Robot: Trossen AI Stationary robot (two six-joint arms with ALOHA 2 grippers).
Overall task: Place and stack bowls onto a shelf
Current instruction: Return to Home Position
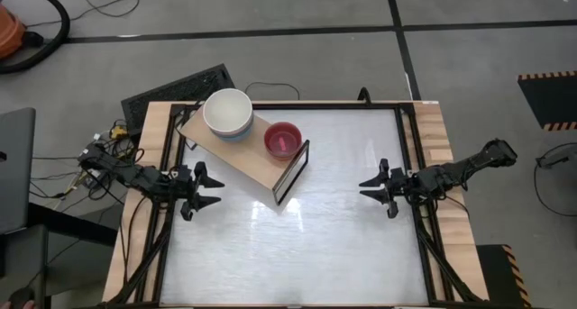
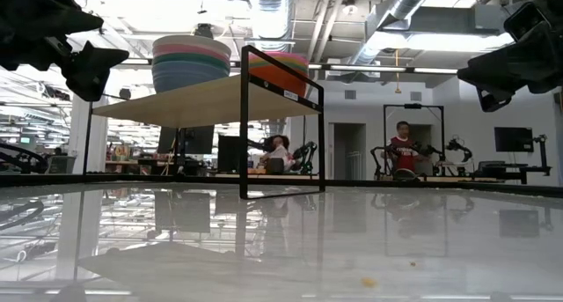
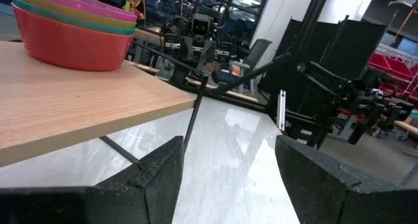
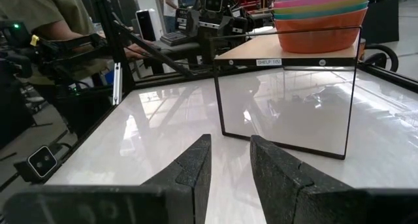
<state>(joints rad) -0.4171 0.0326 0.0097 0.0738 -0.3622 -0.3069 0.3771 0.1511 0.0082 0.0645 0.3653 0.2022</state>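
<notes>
The shelf is a light-wood board on a thin black frame, standing at the table's far left. Two stacks of bowls rest on it. One has a white bowl on top. The other has a red bowl on top and, seen from the side, a red bowl at the bottom. Both stacks show in the low view. My left gripper hovers open, near and left of the shelf. My right gripper hovers mostly closed at the table's right, facing the shelf frame.
A black keyboard-like slab lies beyond the table's far-left corner. Black rails run along the table's sides. The white tabletop is bare between and near the arms. A person's arm shows beside the table, and other people sit far behind.
</notes>
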